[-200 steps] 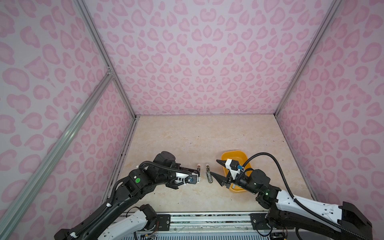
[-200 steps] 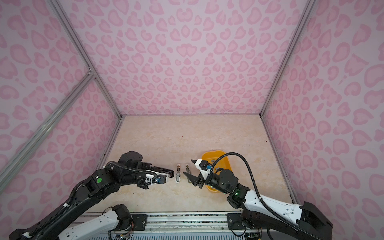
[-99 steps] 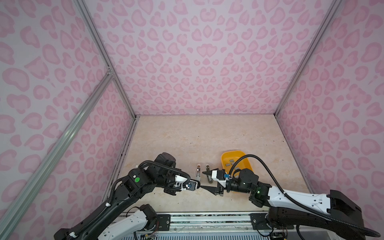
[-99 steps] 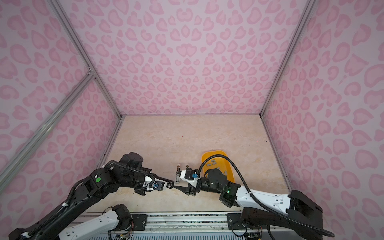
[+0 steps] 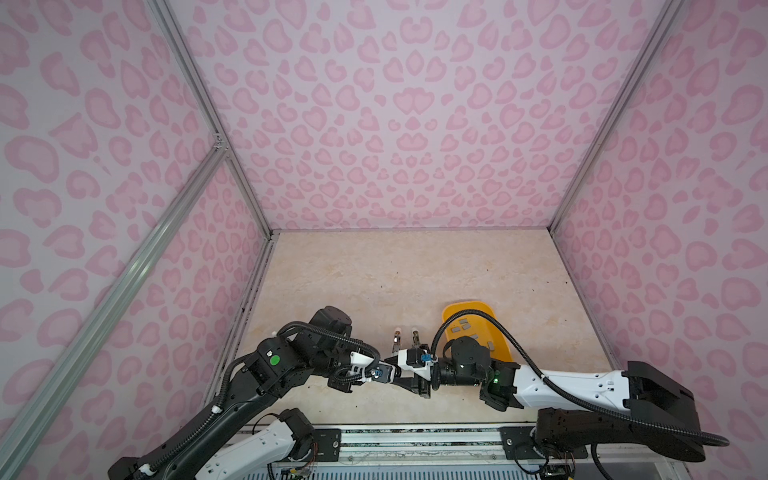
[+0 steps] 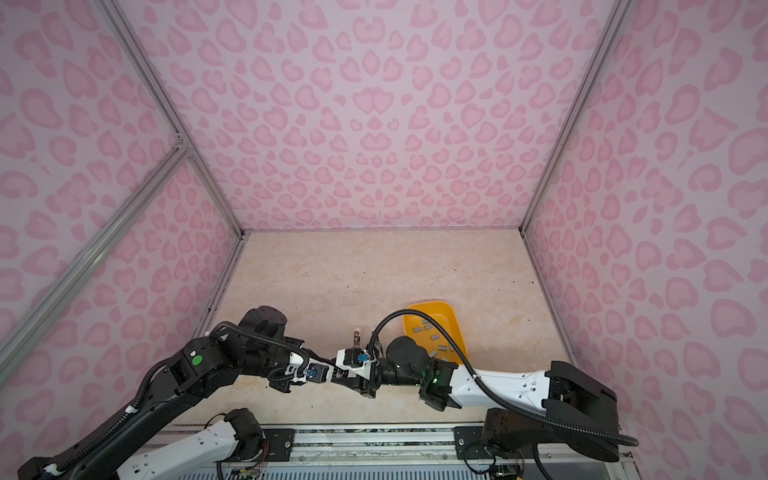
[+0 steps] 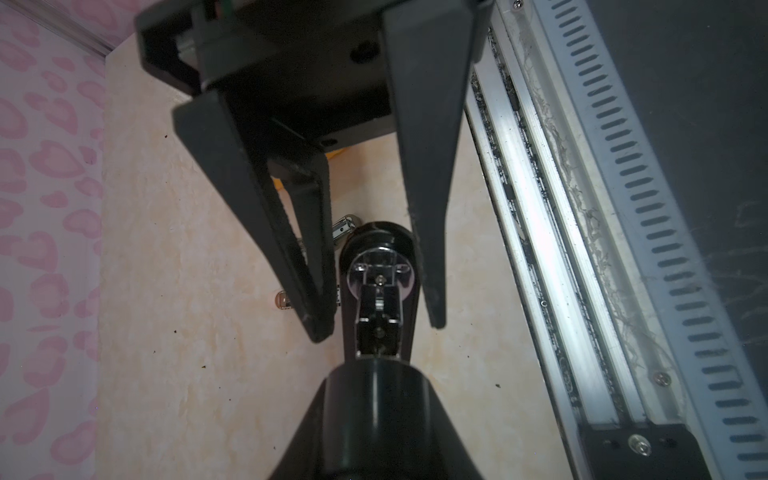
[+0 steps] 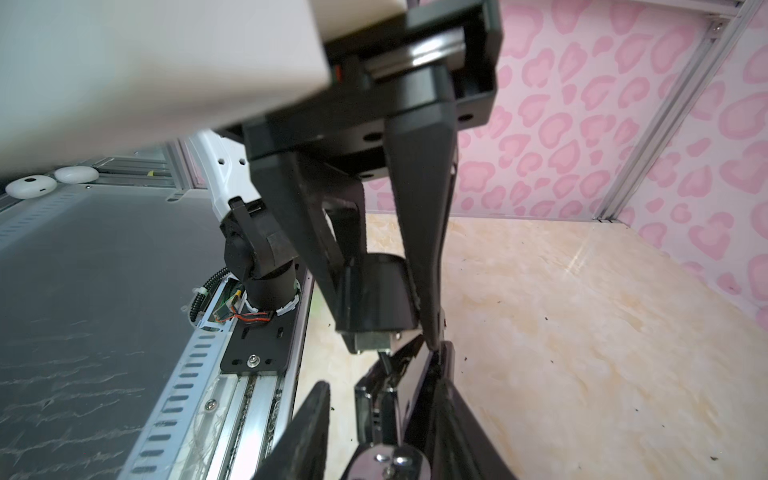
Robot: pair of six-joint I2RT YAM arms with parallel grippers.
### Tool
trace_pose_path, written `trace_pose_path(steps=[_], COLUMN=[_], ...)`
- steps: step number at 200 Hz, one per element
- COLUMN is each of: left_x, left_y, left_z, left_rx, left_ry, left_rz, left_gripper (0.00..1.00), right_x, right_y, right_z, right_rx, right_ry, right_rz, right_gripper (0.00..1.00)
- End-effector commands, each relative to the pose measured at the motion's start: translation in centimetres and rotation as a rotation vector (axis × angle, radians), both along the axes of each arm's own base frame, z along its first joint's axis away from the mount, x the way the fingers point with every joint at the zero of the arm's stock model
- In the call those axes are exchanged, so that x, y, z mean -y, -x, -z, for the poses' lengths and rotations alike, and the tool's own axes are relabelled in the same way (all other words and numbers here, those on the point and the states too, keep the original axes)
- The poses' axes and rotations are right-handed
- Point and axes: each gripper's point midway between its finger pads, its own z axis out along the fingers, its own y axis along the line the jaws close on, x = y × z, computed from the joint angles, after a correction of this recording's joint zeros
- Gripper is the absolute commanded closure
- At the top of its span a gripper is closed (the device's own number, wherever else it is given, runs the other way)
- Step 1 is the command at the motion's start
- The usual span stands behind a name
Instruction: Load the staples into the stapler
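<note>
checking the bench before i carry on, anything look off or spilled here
Nothing looks spilled or broken. The staples lie loose at mixed angles, but all inside the yellow tray. Two small staplers lie on the table, which carries dark specks. The stapler gripped by the left pincer stands open.

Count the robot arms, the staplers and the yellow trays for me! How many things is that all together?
Robot arms: 2, the left arm and the right arm.
Staplers: 3, one black stapler in the left pincer, two small staplers on the table.
Yellow trays: 1, the yellow tray holding grey staples.
Total: 6.
</note>
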Motion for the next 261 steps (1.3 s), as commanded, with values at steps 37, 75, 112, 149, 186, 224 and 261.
trace_pose_path(steps=[37,75,112,149,186,224,261], left_x=[1.1,1.3,1.9,2.2,2.2,2.0,1.6], left_y=[0.8,1.0,1.0,1.1,1.4,1.5,1.1], left_z=[-3.6,-4.2,-4.5,-5.1,-5.8,-5.4,-5.5], left_rx=[0.048,0.048,0.042,0.040,0.051,0.050,0.080], left_ry=[0.137,0.162,0.191,0.207,0.230,0.225,0.217], left_rz=[0.050,0.060,0.079,0.090,0.102,0.101,0.077], left_gripper=[0.96,0.96,0.96,0.96,0.96,0.96,0.96], right_x=[-0.1,-0.1,-0.4,-0.7,-1.2,-1.2,-0.7], right_y=[-1.7,-2.4,-2.5,-3.1,-3.4,-3.5,-3.6], right_z=[1.5,2.7,3.1,3.7,4.0,4.0,3.7], right_rx=[0.029,0.033,0.031,0.036,0.035,0.046,0.052], right_ry=[0.034,0.065,0.082,0.109,0.121,0.114,0.089], right_rz=[0.056,0.065,0.057,0.079,0.086,0.103,0.116], right_gripper=[0.69,0.69,0.66,0.60,0.60,0.67,0.81])
